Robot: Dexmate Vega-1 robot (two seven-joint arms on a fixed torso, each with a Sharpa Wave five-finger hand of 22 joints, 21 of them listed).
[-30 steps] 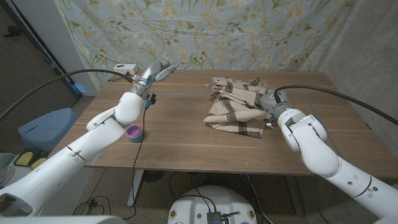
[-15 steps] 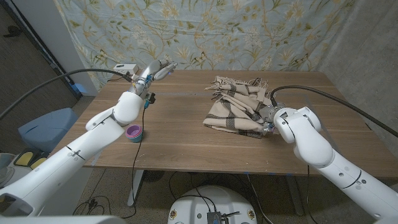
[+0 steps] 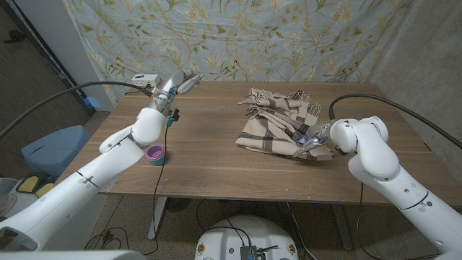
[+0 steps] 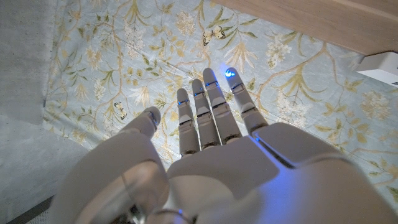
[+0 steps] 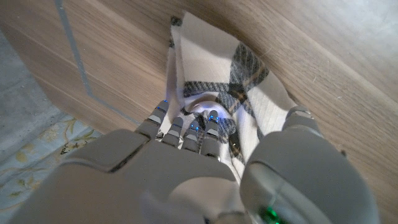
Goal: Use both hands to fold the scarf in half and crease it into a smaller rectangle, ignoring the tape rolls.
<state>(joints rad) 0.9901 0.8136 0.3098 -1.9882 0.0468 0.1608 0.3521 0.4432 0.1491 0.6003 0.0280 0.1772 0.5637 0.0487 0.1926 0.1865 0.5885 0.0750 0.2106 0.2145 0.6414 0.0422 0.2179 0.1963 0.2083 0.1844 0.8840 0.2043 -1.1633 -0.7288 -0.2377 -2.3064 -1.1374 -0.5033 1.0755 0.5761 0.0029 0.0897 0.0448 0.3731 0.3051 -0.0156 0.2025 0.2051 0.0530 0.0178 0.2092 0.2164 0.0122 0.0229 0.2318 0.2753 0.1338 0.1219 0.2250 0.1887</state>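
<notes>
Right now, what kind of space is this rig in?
Probably an indoor lab or data-collection setup, not a home. A floral cloth backdrop hangs behind the wooden table, thick cables run to both arms, and the props are sparse: a plaid scarf and purple and teal tape rolls.

My right arm has swung its elbow out to the right since a second ago, and the right hand [image 3: 309, 137] has come round onto the scarf's [image 3: 271, 130] near right corner, fingers [image 5: 186, 127] now down on the cloth. That corner sits flatter and is pulled a bit further right along the surface. My left hand [image 3: 182, 82] has stayed almost still.
</notes>
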